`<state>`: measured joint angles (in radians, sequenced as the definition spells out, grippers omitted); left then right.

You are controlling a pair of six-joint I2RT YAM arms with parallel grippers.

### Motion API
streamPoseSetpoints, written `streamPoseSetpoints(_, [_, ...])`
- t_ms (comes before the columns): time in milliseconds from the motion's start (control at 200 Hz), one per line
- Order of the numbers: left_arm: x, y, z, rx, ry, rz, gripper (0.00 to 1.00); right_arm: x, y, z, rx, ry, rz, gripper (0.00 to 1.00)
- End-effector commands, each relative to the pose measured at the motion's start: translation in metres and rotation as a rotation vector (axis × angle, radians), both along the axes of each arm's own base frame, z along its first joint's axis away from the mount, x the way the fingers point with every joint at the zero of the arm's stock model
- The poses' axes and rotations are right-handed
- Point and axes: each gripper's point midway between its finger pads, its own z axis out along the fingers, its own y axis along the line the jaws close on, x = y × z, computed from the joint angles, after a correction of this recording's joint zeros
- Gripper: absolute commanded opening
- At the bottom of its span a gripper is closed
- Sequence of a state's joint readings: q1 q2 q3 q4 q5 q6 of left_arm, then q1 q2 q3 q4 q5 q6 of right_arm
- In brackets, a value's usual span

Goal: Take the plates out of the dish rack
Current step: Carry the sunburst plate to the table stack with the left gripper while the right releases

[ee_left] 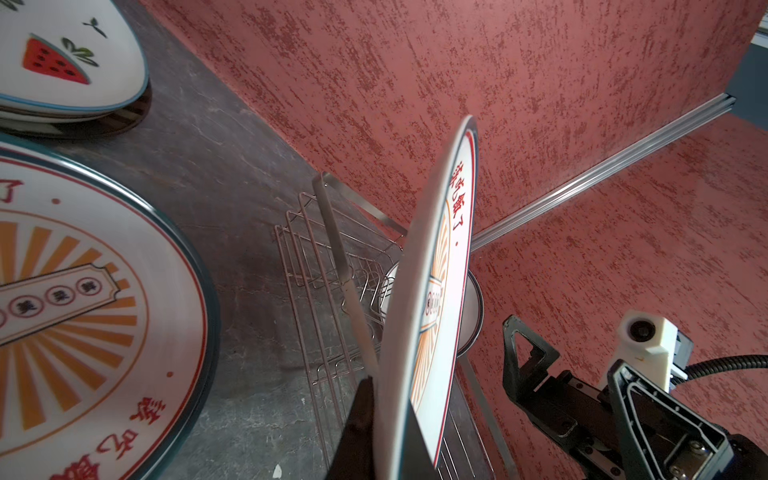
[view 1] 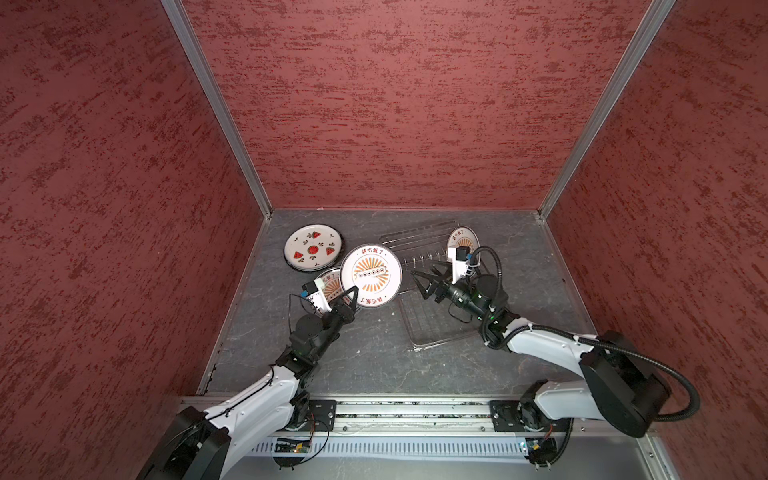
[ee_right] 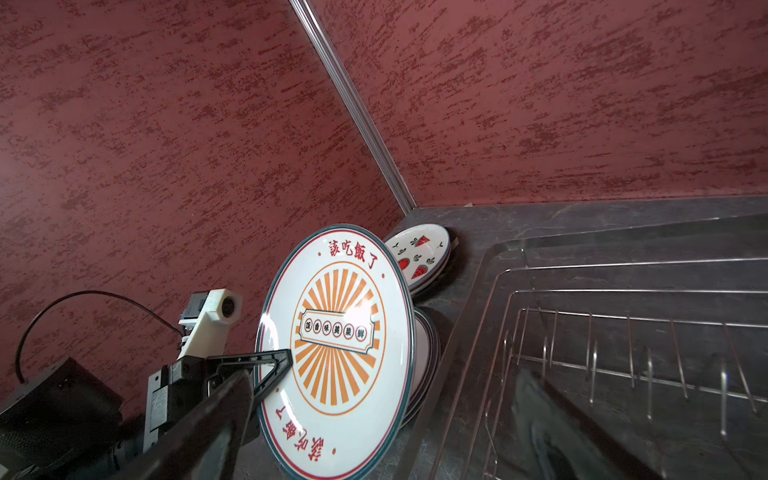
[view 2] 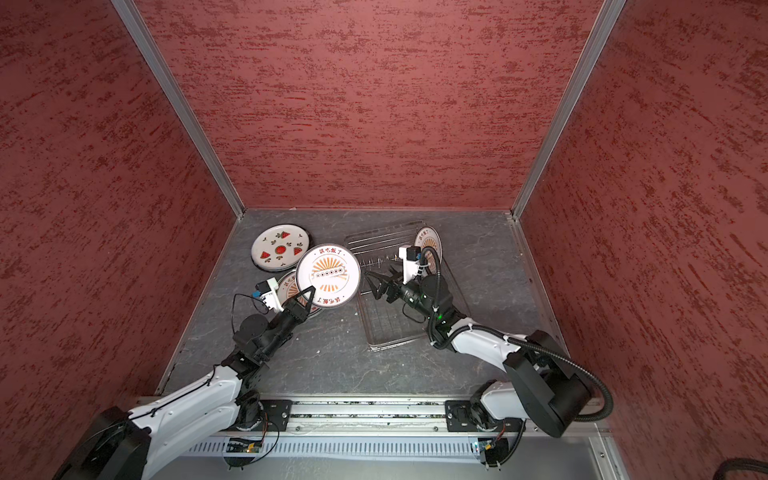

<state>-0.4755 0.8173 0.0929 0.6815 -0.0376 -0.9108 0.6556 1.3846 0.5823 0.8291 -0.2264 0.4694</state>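
Nearest to us, in the lower centre of both top views, the left pincer is pressed onto the lower rim of a sunburst plate and pinches it there, tilted, with the printed face turned up. We think the rim is taken because a plate offers no other thin place to seize. Under it a second sunburst plate lies flat on the counter, partly covered. The held one is probably meant to go on top, so that like patterns make one pile; whether they touch we cannot tell.

To the right, the right pincer is spread and holds nothing, above the dish rack.

Farther, at the upper left of the counter, the watermelon plate tops another pile. At the far end of the rack the last plate stands upright, so we judge the unloading nearly finished.
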Motion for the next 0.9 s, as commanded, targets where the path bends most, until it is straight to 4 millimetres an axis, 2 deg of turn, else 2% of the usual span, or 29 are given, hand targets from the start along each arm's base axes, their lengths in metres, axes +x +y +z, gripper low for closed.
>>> streamPoseSetpoints(0, [0.004, 0.022, 0.001, -0.049, 0.032, 0.097, 0.00, 0.011, 0.014, -0.017, -0.120, 0.015, -0.038, 0.99])
streamPoseSetpoints(55, [0.004, 0.032, -0.005, -0.056, 0.063, 0.131, 0.00, 0.013, 0.021, -0.016, -0.145, 0.008, -0.044, 0.99])
streamPoseSetpoints(70, [0.004, 0.035, -0.005, -0.061, 0.067, 0.139, 0.00, 0.015, 0.024, -0.026, -0.168, 0.024, -0.044, 0.99])
streamPoseSetpoints(95, [0.004, 0.039, -0.008, -0.063, 0.077, 0.150, 0.00, 0.016, 0.028, -0.029, -0.182, 0.026, -0.043, 0.99])
streamPoseSetpoints(155, [0.004, 0.047, -0.011, -0.082, 0.091, 0.176, 0.00, 0.017, 0.036, -0.032, -0.201, 0.026, -0.035, 0.99])
streamPoseSetpoints(170, [0.003, 0.049, -0.019, -0.075, 0.120, 0.183, 0.00, 0.017, 0.038, -0.033, -0.205, 0.026, -0.032, 0.99])
streamPoseSetpoints(225, [0.003, 0.055, -0.024, -0.088, 0.140, 0.195, 0.00, 0.016, 0.046, -0.034, -0.217, 0.022, -0.018, 0.99])
streamPoseSetpoints(546, [0.004, 0.071, -0.038, -0.101, 0.171, 0.237, 0.00, 0.013, 0.085, -0.047, -0.300, 0.018, 0.038, 0.99])
streamPoseSetpoints(897, [0.008, 0.083, -0.053, -0.108, 0.247, 0.280, 0.00, 0.016, 0.110, -0.072, -0.434, 0.023, 0.059, 0.99])
